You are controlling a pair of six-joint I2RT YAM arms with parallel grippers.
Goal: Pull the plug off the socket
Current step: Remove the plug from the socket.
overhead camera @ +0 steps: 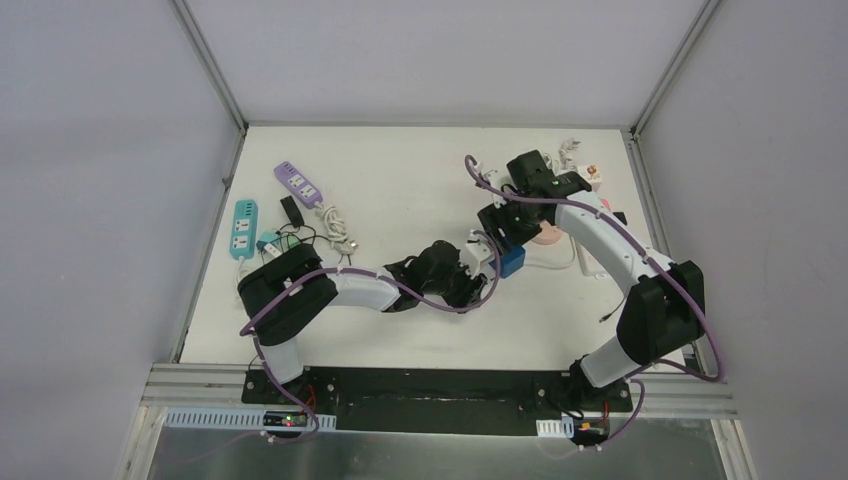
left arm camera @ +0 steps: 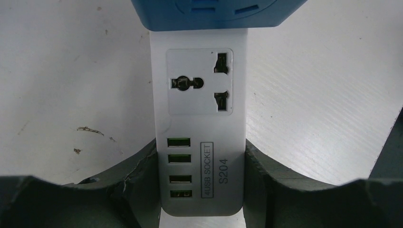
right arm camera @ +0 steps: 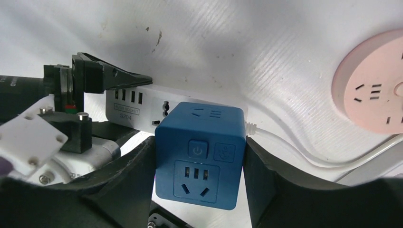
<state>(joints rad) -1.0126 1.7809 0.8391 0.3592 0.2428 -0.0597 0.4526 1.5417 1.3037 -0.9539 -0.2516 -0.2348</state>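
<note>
A white power strip (left arm camera: 199,104) marked "4USB SOCKET S204" lies on the white table. My left gripper (left arm camera: 202,185) is shut on its USB end, one dark finger on each side. A blue cube plug adapter (right arm camera: 199,152) is held in the air above the strip's far end; its edge also shows in the left wrist view (left arm camera: 218,12). My right gripper (right arm camera: 198,166) is shut on the cube's two sides. In the top view the blue cube (overhead camera: 513,262) and the strip (overhead camera: 487,258) are mid-table between both grippers. The cube's pins are not in the strip.
A pink round socket (right arm camera: 373,80) with a white cable (right arm camera: 304,152) lies right of the cube. A teal strip (overhead camera: 243,228), a purple strip (overhead camera: 298,183) and black and white cables (overhead camera: 330,225) lie at the back left. More sockets (overhead camera: 580,165) sit back right.
</note>
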